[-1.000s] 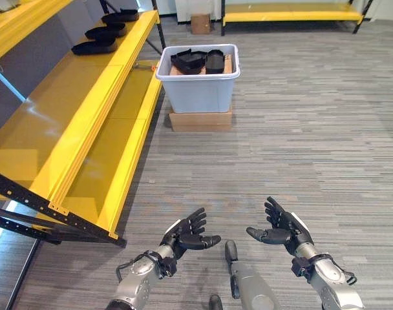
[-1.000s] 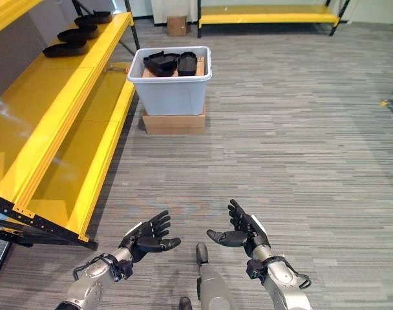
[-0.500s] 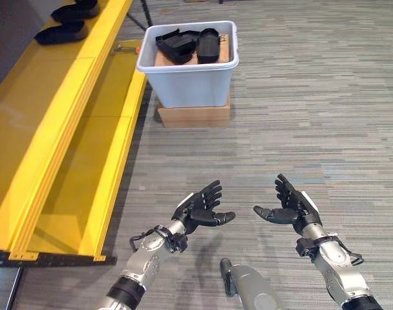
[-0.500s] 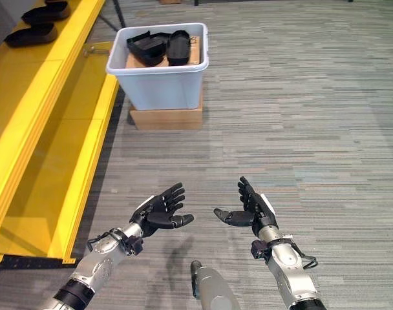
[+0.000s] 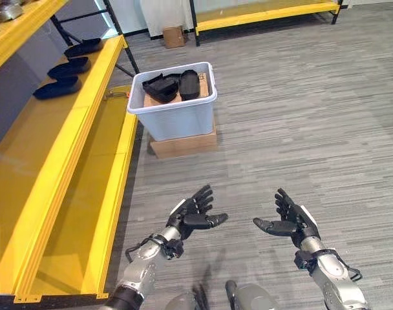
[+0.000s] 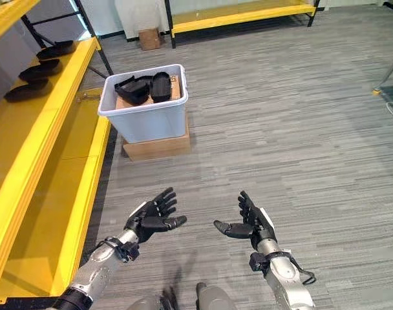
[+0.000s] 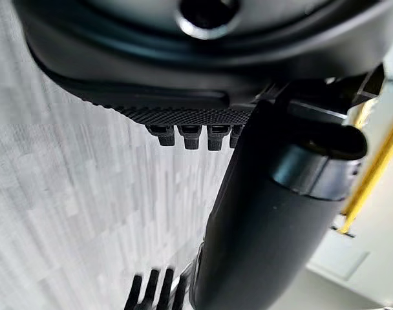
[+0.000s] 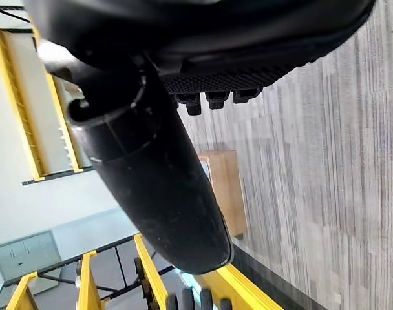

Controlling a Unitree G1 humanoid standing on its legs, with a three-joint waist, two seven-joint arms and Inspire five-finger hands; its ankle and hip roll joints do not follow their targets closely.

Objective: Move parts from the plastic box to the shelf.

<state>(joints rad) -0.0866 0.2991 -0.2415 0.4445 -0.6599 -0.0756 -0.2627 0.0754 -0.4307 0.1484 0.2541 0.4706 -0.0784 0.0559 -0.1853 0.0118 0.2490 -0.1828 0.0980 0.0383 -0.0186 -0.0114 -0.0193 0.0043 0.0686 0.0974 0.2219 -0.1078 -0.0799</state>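
Two black parts are lying inside the plastic box, which is sitting on a flat cardboard box just beside the long edge of the yellow shelf. Between the plastic box and the robot, a wide stretch of grey striped floor is lying open. Both hands are hovering above that stretch, well short of the plastic box — the left hand and the right hand are facing each other, fingers spread and relaxed, holding nothing. Three more dark parts are resting on the shelf, to the left of the plastic box — a small carton is standing farther back.
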